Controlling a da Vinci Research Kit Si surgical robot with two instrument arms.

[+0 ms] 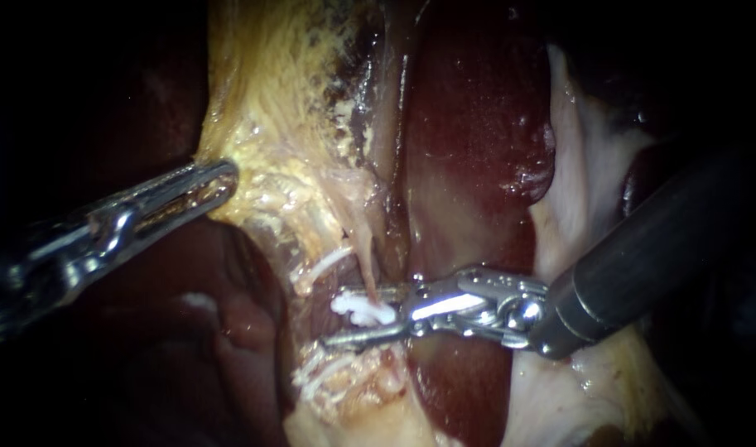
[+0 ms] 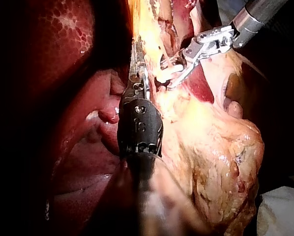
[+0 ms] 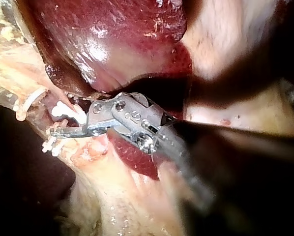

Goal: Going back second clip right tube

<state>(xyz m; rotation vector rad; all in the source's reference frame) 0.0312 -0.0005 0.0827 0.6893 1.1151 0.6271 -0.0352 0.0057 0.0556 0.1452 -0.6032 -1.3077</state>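
Observation:
My right instrument (image 1: pixel 338 315) comes in from the right. Its jaws stand open around a white clip (image 1: pixel 362 310) that sits across a thin pinkish tube (image 1: pixel 363 258) in the yellowish tissue. The right wrist view shows the same clip (image 3: pixel 67 112) just above the lower jaw of that instrument (image 3: pixel 60 123). My left instrument (image 1: pixel 222 177) reaches in from the left with its jaws together on the edge of the yellow fatty tissue (image 1: pixel 266 124), which is drawn toward it. In the left wrist view its jaws lie along that tissue (image 2: pixel 135 61), and my right instrument (image 2: pixel 172 70) is ahead of them.
Dark red liver (image 1: pixel 469 124) lies behind and right of the tube. Pale membrane (image 1: pixel 580 174) runs down beside my right shaft. More white clip pieces show above (image 1: pixel 324 265) and below (image 1: pixel 315 377) the open jaws. A red lobe (image 1: pixel 228 323) sits under my left instrument.

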